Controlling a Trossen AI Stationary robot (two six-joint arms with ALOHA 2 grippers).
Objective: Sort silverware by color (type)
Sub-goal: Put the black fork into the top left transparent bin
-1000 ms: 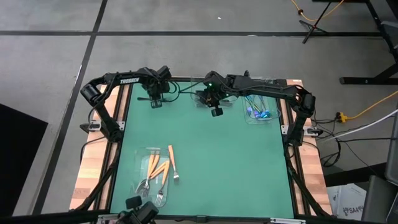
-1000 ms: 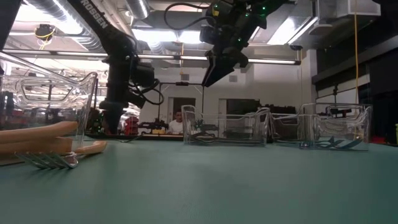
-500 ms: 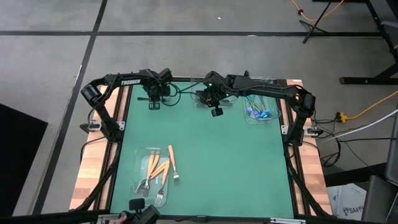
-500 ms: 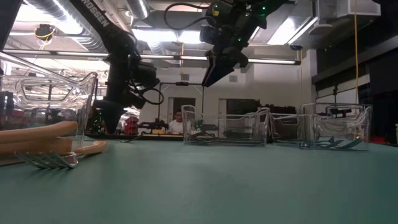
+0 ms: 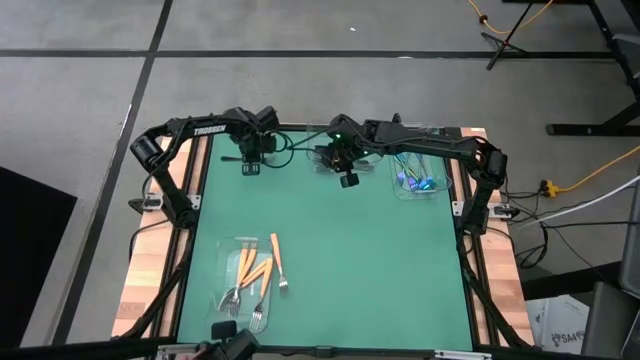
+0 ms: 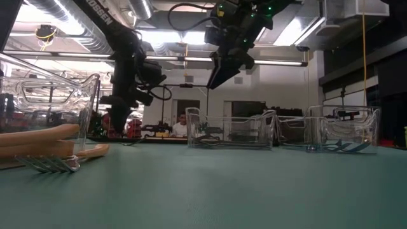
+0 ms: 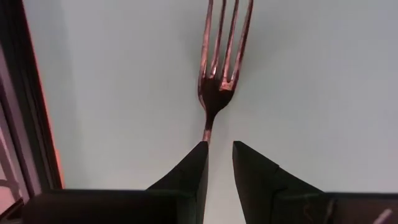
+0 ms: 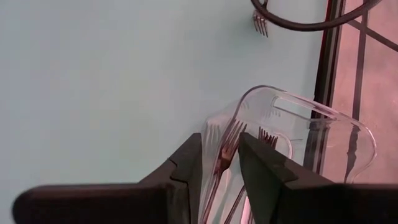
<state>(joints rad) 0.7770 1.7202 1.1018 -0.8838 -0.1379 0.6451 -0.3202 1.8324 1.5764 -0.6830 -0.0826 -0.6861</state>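
Note:
A black fork (image 7: 219, 87) lies on the green mat near the far left corner (image 5: 230, 157). My left gripper (image 7: 220, 144) points down at its neck, fingers a little apart (image 5: 250, 168). My right gripper (image 8: 221, 138) hangs still above a clear tray (image 8: 323, 118) at the far middle, fingers apart and nothing between them. Two dark forks (image 8: 229, 146) lie in that tray. Orange-handled forks (image 5: 255, 272) lie in and beside a clear tray at the near left. Blue utensils (image 5: 415, 181) lie in the far right tray. My left gripper comes at the black fork from above, pointing down. The fork's neck (image 7: 206, 138) runs up to the tip of one finger and vanishes behind it, not into the gap. Whether that finger touches the fork, I cannot tell.
One orange fork (image 5: 278, 262) lies on the mat just outside the near-left tray (image 5: 228, 292). Its tines and the orange handles show close in the low view (image 6: 51, 164). Clear trays (image 6: 229, 130) stand along the far edge. A person (image 6: 182, 124) sits far behind the table.
My left gripper has rolled a little about its downward line above the black fork's neck, staying near the far left corner. The fork has kept its place on the mat.

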